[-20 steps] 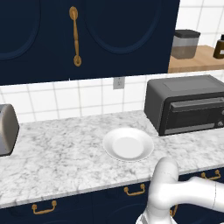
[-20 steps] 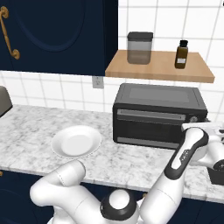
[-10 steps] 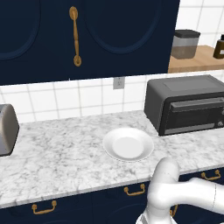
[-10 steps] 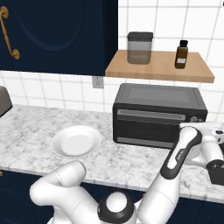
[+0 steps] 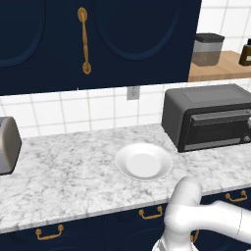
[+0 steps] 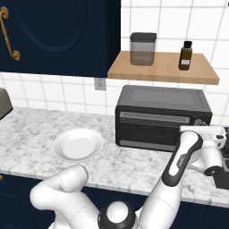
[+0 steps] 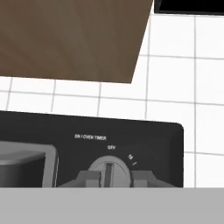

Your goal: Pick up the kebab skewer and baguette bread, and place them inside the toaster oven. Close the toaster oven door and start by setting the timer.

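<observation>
The toaster oven (image 6: 163, 117) sits on the marble counter (image 5: 73, 181) under the wooden shelf (image 6: 163, 67), and its door (image 6: 156, 129) looks shut with the bar handle up top, so you're on the timer step. The white plate (image 5: 143, 161) to the oven's left is bare, and I can't see the baguette or skewer through the dark glass, so whether they're inside can't be told. In the right base view the arm has reached round to the oven's right edge, where the controls are. In the hand view the gripper (image 7: 113, 178) has its fingers (image 7: 89, 179) set on either side of the timer knob (image 7: 109, 168), pinched in close on it; it looks clamped on the knob, though the contact itself is cut off low in that view. The pointer sits at the OFF mark. Keep the wrist square to the oven face, twist about the knob's own axis toward the tick marks, and don't push inward or the light oven may slide. If the pads slip, re-seat before turning further.
</observation>
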Tool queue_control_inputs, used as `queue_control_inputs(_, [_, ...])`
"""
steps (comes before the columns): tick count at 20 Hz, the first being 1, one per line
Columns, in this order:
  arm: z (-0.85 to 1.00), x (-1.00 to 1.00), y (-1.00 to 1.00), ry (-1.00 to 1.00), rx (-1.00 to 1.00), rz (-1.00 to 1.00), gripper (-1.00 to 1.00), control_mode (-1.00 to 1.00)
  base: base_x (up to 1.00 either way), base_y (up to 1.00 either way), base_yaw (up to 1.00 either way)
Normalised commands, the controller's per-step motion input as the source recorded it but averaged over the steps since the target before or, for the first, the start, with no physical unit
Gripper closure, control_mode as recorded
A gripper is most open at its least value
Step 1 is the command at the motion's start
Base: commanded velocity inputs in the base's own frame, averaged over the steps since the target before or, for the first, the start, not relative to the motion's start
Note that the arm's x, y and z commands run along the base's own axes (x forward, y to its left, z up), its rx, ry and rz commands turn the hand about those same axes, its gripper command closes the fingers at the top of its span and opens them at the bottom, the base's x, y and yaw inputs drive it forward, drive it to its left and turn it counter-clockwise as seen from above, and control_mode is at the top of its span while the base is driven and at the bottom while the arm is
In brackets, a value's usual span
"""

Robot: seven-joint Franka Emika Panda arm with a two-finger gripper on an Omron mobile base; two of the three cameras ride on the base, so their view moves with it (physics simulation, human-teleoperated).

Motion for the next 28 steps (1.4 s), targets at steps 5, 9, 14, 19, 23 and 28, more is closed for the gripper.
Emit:
queue_control_inputs(5, [0.13, -0.13, 0.01, -0.04, 0.00, 0.00, 1.00, -1.00, 0.00, 0.00, 0.00])
queue_control_inputs(9, [0.24, -0.12, 0.00, -0.03, 0.00, 0.00, 1.00, -1.00, 0.00, 0.00, 0.00])
queue_control_inputs(14, [0.24, 0.00, 0.00, -0.03, 0.00, 0.00, 1.00, -1.00, 0.00, 0.00, 0.00])
queue_control_inputs(19, [0.13, 0.00, 0.00, 0.00, 0.03, 0.00, 1.00, -1.00, 0.00, 0.00, 0.00])
queue_control_inputs(23, [0.01, 0.00, 0.00, 0.00, 0.04, 0.00, 1.00, -1.00, 0.00, 0.00, 0.00])
queue_control_inputs(28, [0.01, 0.00, 0.00, 0.00, 0.03, 0.00, 1.00, -1.00, 0.00, 0.00, 0.00])
